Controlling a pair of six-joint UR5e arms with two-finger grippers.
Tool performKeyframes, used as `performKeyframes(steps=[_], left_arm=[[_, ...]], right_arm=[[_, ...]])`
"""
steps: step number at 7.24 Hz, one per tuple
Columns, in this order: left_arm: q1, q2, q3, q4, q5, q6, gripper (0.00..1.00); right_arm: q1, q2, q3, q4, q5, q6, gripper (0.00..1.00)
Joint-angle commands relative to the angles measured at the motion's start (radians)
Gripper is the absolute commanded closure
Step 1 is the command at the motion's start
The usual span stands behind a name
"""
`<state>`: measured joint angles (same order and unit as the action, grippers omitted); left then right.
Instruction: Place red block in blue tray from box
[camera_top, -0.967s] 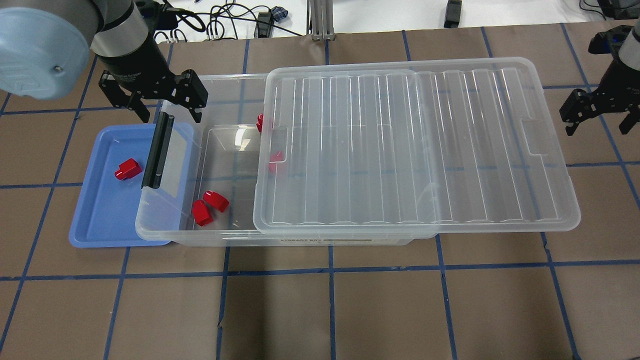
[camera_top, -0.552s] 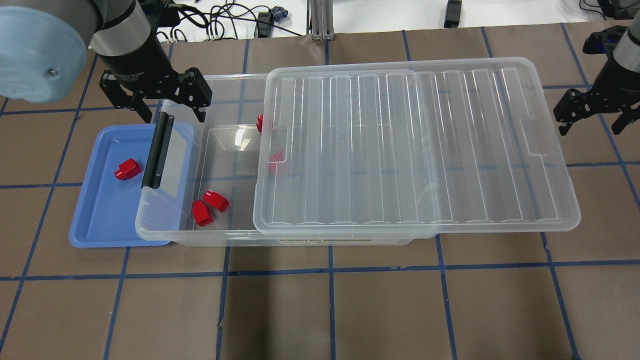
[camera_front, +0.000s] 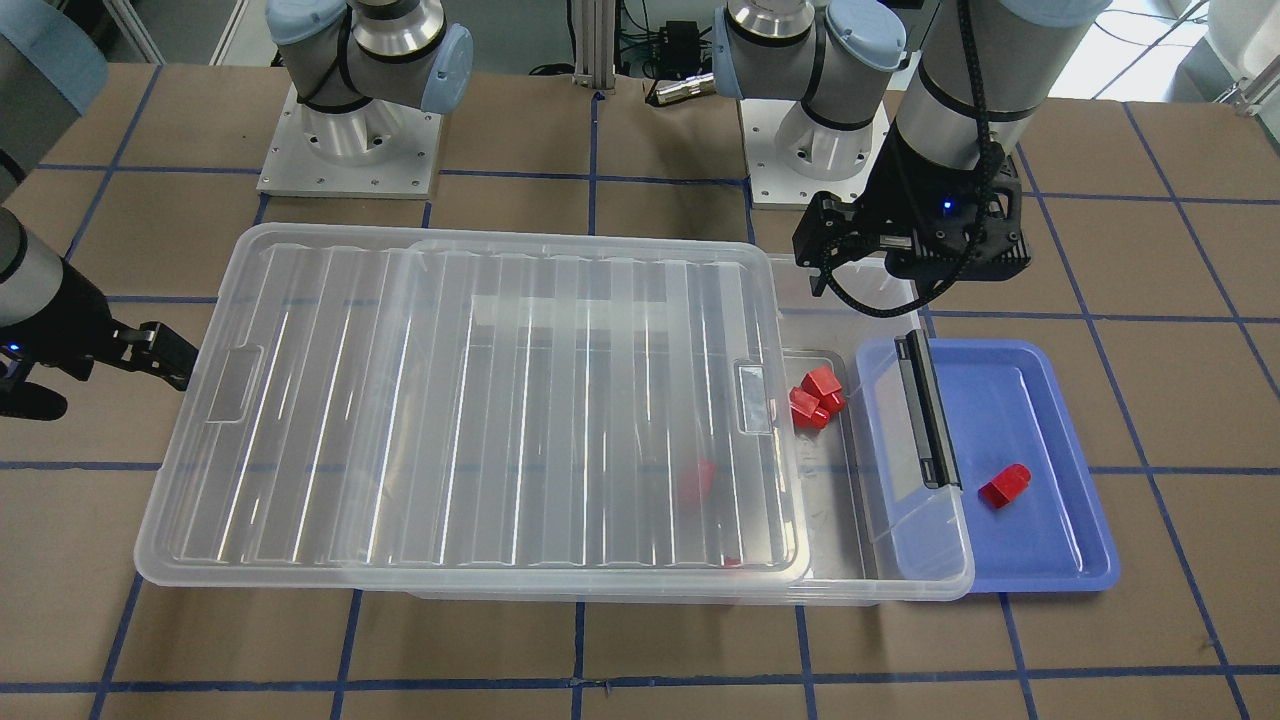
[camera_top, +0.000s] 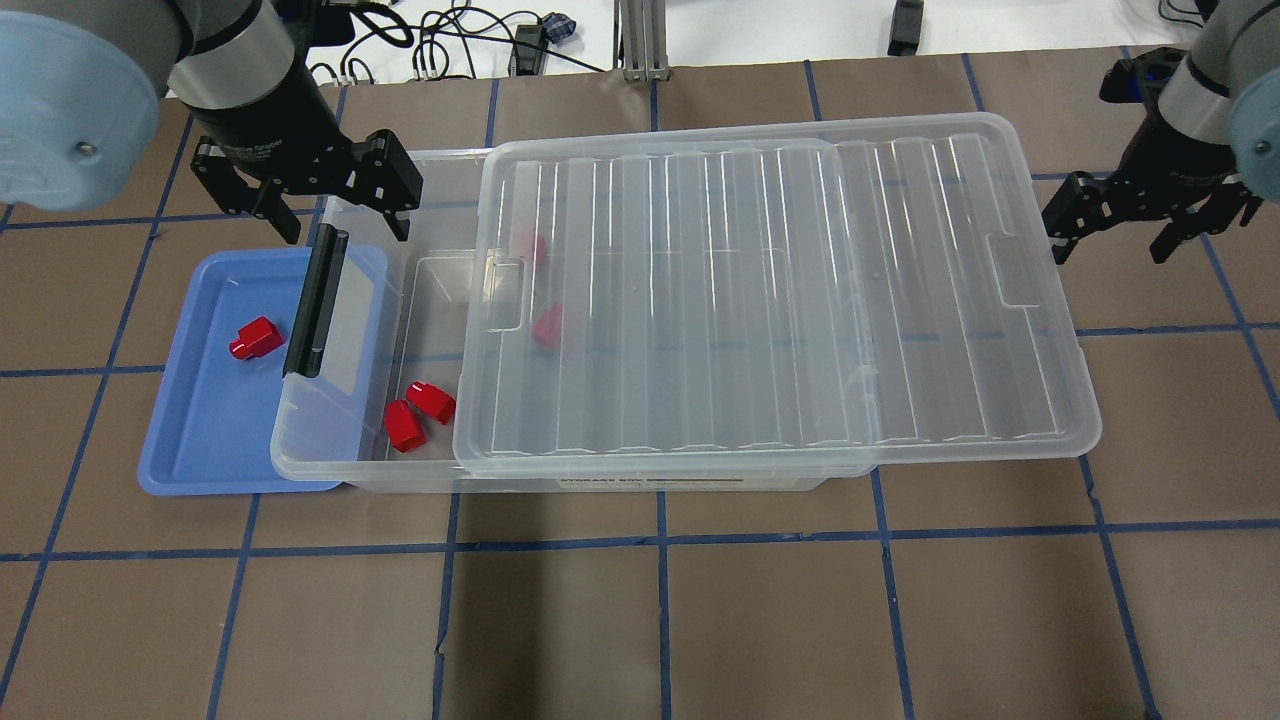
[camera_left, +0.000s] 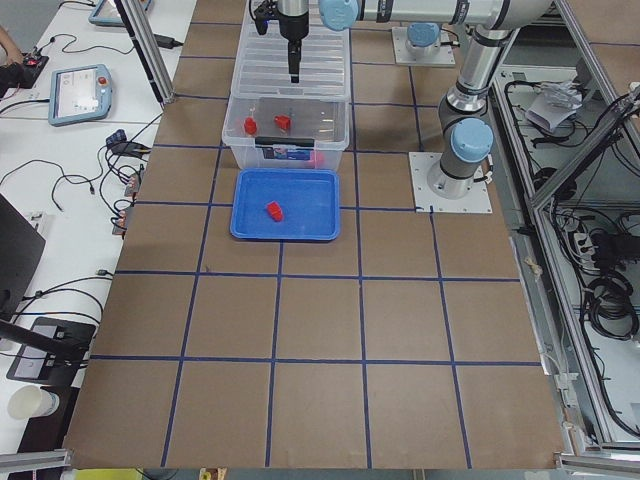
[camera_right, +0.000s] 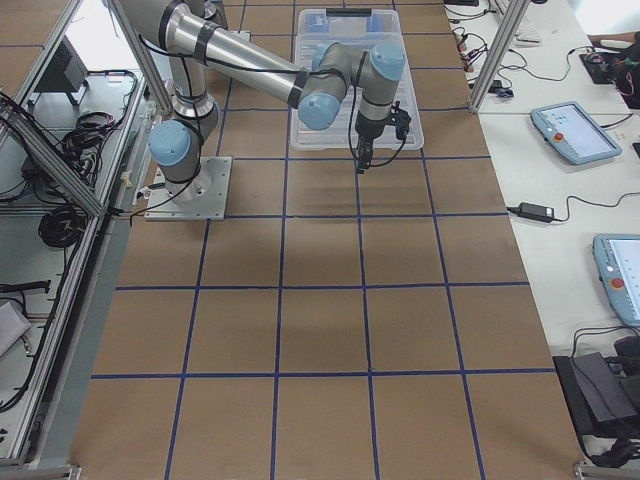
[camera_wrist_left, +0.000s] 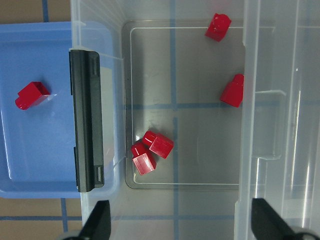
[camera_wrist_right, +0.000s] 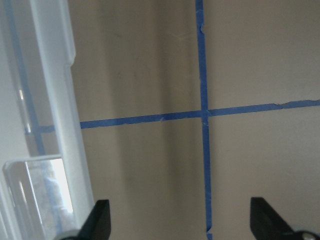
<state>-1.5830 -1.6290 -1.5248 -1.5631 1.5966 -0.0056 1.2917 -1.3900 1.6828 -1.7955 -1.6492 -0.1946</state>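
placement looks done: the red block (camera_top: 256, 338) lies in the blue tray (camera_top: 190, 450), apart from the other red pieces (camera_top: 418, 412) inside the box (camera_top: 330, 462). left fingers (camera_top: 396, 205) hang spread and empty over the latch end; right fingers (camera_top: 1062, 225) are spread and empty against the lid's edge, pushing it. next, probably sliding that lid fully shut. the label (camera_top: 645, 481) on the box's near wall is too blurred to read

readable text: none | box (camera_top: 400, 476) front label strip (camera_top: 650, 481): print blurred, illegible | left arm (camera_top: 255, 110) wrist print: too small
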Motion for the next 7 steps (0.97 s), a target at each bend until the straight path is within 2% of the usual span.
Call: performKeyframes(steps=[1,4,7], left_arm=[[-0.008,0.001,0.000,0.000,-0.001,-0.013,0.00],[-0.012,0.000,0.000,0.000,-0.003,-0.013,0.00],[-0.012,0.006,0.000,0.003,-0.001,-0.013,0.00]], right_arm=[[0.087,0.005,-0.002,-0.008,0.002,0.093,0.00],[0.161,0.009,-0.003,-0.010,0.003,0.176,0.00],[0.172,0.009,-0.012,-0.010,0.049,0.178,0.00]])
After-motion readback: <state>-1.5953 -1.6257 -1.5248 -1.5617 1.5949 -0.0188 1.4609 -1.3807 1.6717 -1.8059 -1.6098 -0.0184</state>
